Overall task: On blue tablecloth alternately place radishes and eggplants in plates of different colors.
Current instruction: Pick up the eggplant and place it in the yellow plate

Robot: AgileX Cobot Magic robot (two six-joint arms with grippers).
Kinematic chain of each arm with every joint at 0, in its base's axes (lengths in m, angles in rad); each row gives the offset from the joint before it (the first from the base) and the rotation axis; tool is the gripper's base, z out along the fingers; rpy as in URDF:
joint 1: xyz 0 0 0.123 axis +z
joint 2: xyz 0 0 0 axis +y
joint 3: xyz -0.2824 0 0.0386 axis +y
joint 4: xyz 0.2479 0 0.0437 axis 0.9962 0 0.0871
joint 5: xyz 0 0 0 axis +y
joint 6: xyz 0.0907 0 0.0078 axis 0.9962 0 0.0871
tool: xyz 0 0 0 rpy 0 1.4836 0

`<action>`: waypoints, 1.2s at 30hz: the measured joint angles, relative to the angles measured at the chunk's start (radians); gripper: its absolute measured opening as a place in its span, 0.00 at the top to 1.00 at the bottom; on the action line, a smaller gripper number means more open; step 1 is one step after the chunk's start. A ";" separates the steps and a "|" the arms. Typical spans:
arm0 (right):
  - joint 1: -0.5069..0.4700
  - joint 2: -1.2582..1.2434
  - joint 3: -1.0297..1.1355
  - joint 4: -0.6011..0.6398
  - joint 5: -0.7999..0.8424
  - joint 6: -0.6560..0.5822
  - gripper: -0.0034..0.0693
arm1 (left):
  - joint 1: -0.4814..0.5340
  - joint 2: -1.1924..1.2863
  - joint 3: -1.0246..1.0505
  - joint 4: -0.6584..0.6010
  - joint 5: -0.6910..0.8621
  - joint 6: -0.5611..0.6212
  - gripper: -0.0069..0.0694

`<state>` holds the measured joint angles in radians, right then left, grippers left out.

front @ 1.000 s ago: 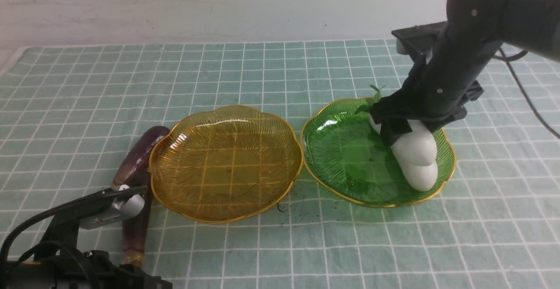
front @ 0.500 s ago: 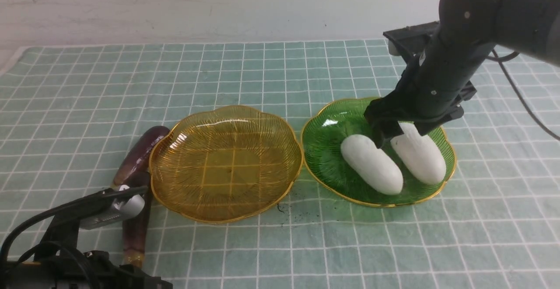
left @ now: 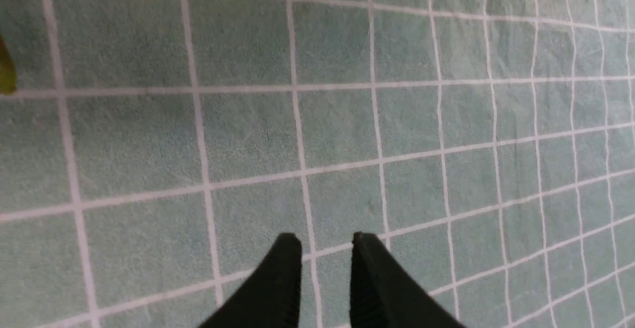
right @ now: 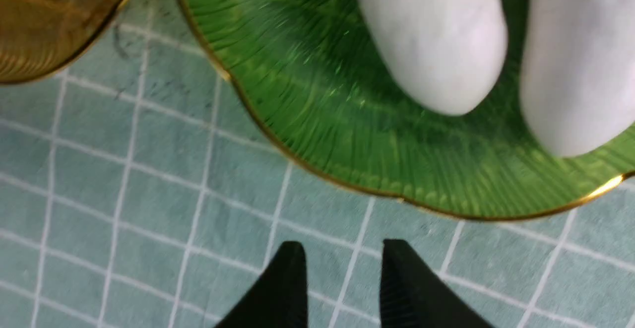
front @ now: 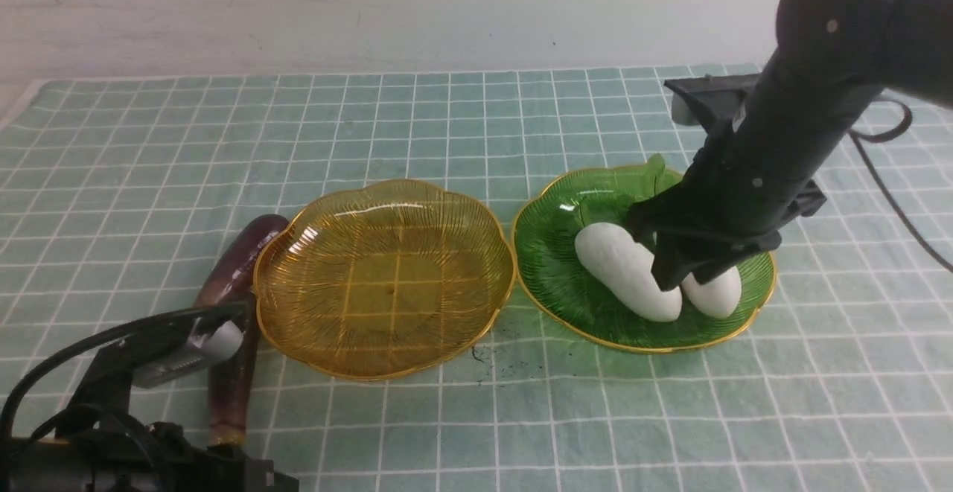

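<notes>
Two smooth white oblong radishes lie side by side in the translucent green scalloped plate, right of centre on the pale teal-blue checked tablecloth. The left radish and the right radish both run from far-left to near-right, blunt ends nearest, with green leaves at the far rim.

The amber-yellow scalloped plate sits just left of the green one. At its left rim are two glossy dark-purple eggplants. The farther eggplant slants far-right to near-left. The nearer eggplant runs almost near-to-far, stem end nearest.

The right arm slopes down from the far right over the green plate. The right gripper has its jaws slightly apart, holding nothing. The left gripper is low at the near left, narrowly parted and empty.

Half a second ago the right arm was higher and farther back, hiding less of the right radish.
</notes>
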<state>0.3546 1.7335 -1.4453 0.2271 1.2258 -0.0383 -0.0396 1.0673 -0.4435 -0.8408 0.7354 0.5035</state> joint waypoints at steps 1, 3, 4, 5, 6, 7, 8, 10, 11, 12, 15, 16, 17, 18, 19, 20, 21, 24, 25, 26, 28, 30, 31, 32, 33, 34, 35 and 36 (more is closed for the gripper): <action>0.000 -0.028 0.024 0.011 0.000 -0.018 0.78 | 0.000 0.000 -0.026 0.040 0.007 -0.024 0.64; 0.000 -0.092 0.076 0.013 0.000 -0.039 0.87 | 0.000 0.000 -0.075 0.116 0.025 -0.078 0.58; 0.000 -0.127 0.103 0.012 0.000 -0.049 0.90 | 0.000 0.000 -0.101 0.158 0.034 -0.124 0.55; 0.000 -0.164 0.131 0.009 0.001 -0.056 0.93 | 0.000 0.000 -0.134 0.203 0.045 -0.165 0.52; 0.000 -0.202 0.158 0.003 0.001 -0.063 0.94 | 0.000 0.000 -0.159 0.250 0.050 -0.210 0.50; 0.000 -0.242 0.186 -0.002 0.002 -0.067 0.95 | 0.000 0.000 -0.176 0.297 0.053 -0.256 0.48; 0.000 -0.323 0.240 -0.023 0.003 -0.080 0.97 | 0.000 0.000 -0.221 0.410 0.054 -0.349 0.45; 0.000 -0.434 0.313 -0.052 0.007 -0.089 0.97 | 0.000 0.001 -0.252 0.529 0.051 -0.454 0.43; 0.000 -0.494 0.351 -0.066 0.010 -0.091 0.97 | 0.000 0.001 -0.257 0.572 0.044 -0.503 0.43; 0.000 -0.543 0.382 -0.080 0.013 -0.092 0.97 | 0.000 0.002 -0.258 0.628 0.032 -0.553 0.43; 0.000 -0.670 0.463 -0.101 0.017 -0.093 0.97 | 0.000 0.022 -0.258 0.715 0.000 -0.656 0.42; 0.000 -0.695 0.483 -0.103 0.016 -0.093 0.97 | 0.000 0.032 -0.258 0.725 -0.014 -0.684 0.42; 0.000 -0.734 0.507 -0.106 0.005 -0.093 0.97 | 0.000 0.043 -0.258 0.730 -0.024 -0.697 0.42; 0.000 -0.769 0.526 -0.107 -0.008 -0.093 0.97 | 0.000 0.052 -0.258 0.732 -0.037 -0.710 0.42; 0.000 -0.775 0.530 -0.108 -0.015 -0.093 0.97 | 0.000 0.059 -0.258 0.733 -0.040 -0.713 0.42; 0.000 -0.799 0.547 -0.108 -0.028 -0.093 0.97 | 0.000 0.077 -0.258 0.735 -0.054 -0.722 0.42; 0.000 -0.839 0.574 -0.110 -0.065 -0.094 0.97 | 0.000 0.113 -0.258 0.737 -0.080 -0.730 0.42; 0.000 -0.879 0.609 -0.111 -0.112 -0.096 0.97 | 0.000 0.173 -0.258 0.738 -0.098 -0.732 0.42; 0.000 -0.884 0.615 -0.111 -0.128 -0.097 0.97 | 0.000 0.202 -0.258 0.734 -0.104 -0.733 0.42; 0.000 -0.884 0.616 -0.111 -0.129 -0.096 0.97 | 0.000 0.212 -0.258 0.730 -0.106 -0.733 0.42; 0.000 -0.885 0.621 -0.111 -0.145 -0.096 0.97 | 0.000 0.258 -0.262 0.709 -0.107 -0.733 0.42; 0.000 -0.880 0.625 -0.111 -0.159 -0.096 0.97 | 0.000 0.292 -0.271 0.683 -0.104 -0.731 0.42; 0.000 -0.879 0.626 -0.111 -0.164 -0.096 0.97 | 0.000 0.303 -0.273 0.673 -0.102 -0.729 0.42; 0.000 -0.871 0.626 -0.112 -0.172 -0.096 0.97 | 0.000 0.325 -0.284 0.652 -0.102 -0.717 0.42; 0.000 -0.868 0.626 -0.112 -0.177 -0.096 0.97 | 0.000 0.343 -0.292 0.634 -0.101 -0.697 0.42; 0.000 -0.865 0.626 -0.112 -0.181 -0.096 0.97 | 0.000 0.357 -0.301 0.618 -0.101 -0.676 0.42; 0.000 -0.859 0.627 -0.115 -0.191 -0.096 0.97 | 0.000 0.370 -0.309 0.605 -0.101 -0.653 0.42; 0.000 -0.855 0.627 -0.117 -0.197 -0.096 0.97 | 0.000 0.383 -0.318 0.593 -0.103 -0.630 0.42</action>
<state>0.3546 0.8784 -0.8186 0.1105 1.0289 -0.1347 -0.0396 1.4501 -0.7615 -0.2476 0.6328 -0.1267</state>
